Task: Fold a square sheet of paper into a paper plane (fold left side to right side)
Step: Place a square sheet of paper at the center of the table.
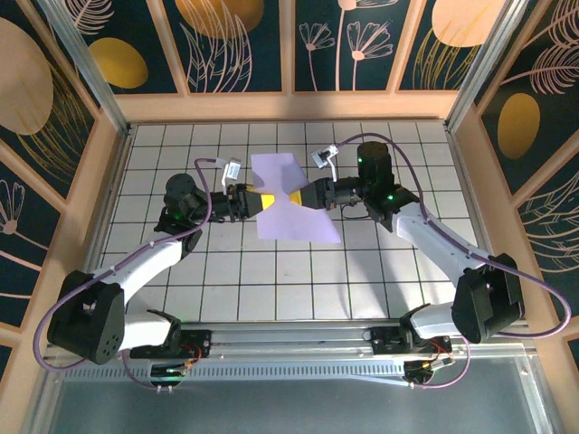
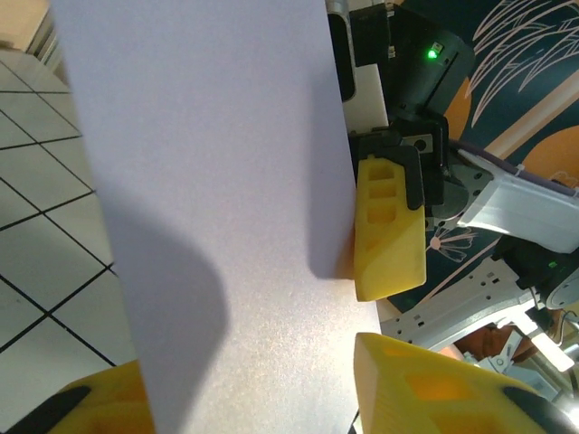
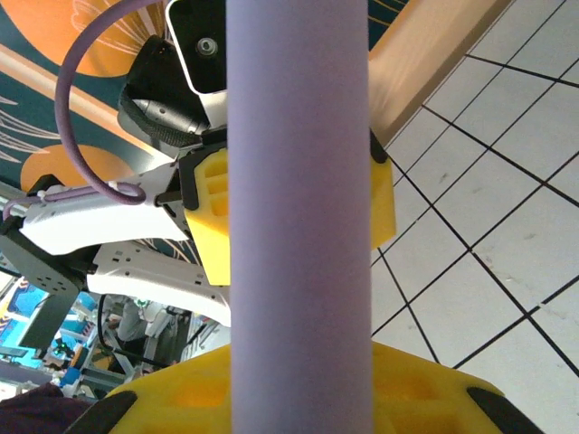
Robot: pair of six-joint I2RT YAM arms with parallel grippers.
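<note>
Yellow-fingered left pincer (image 1: 269, 202) & right pincer (image 1: 295, 196) met mid-surface, each clamped on thin pale lavender square sheet of paper (image 1: 291, 197), pinched at its waist w/ both ends fanning over white tiled surface (image 1: 271, 271).

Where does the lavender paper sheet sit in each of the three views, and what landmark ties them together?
Top external: the paper sheet lies mid-table, pinched between the left gripper and right gripper.
Left wrist: a broad upright band, left of centre.
Right wrist: a narrow vertical strip, centre frame.
Shared landmark: the white grid tiles.
</note>
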